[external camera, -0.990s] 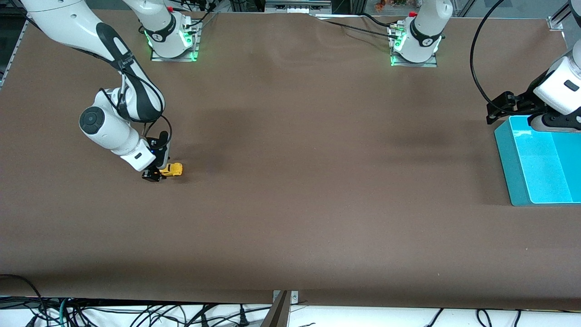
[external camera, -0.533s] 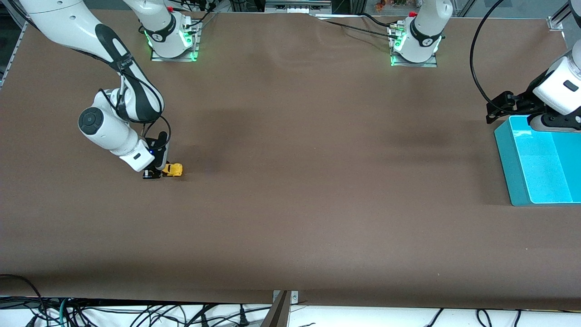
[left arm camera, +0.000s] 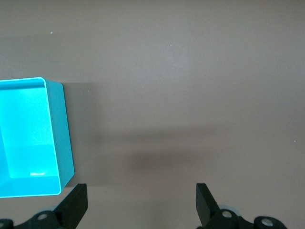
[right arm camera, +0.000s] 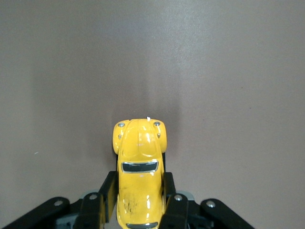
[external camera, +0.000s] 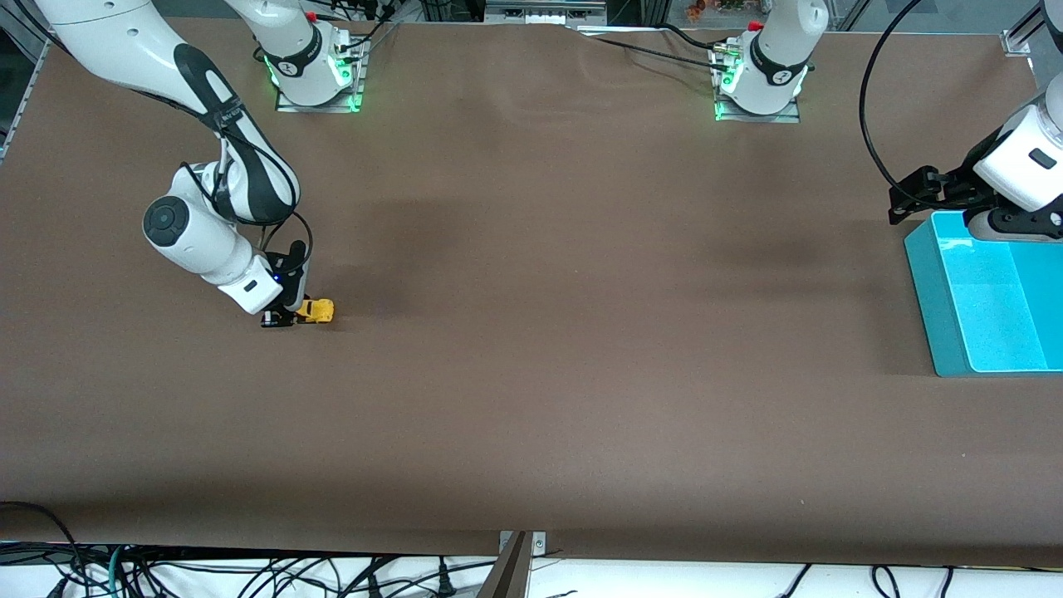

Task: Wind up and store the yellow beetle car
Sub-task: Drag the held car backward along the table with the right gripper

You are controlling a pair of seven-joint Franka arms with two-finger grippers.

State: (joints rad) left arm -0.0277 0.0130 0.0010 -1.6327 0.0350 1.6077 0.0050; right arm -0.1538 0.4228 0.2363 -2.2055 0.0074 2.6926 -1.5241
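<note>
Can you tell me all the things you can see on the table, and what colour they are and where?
yellow beetle car: one, bright yellow with dark windows, on the table toward the right arm's end, clamped by its sides between the right hand's fingers.
bin: one, turquoise, open on top, nothing seen inside, at the left arm's end of the table.
table: one, covered in brown.
cables: several, black, with one teal, hanging below the table's edge nearest the front camera.
right hand: one, black, shut on the car's sides, down at the table.
left hand: one, black, open, holding nothing, waiting beside the bin.
</note>
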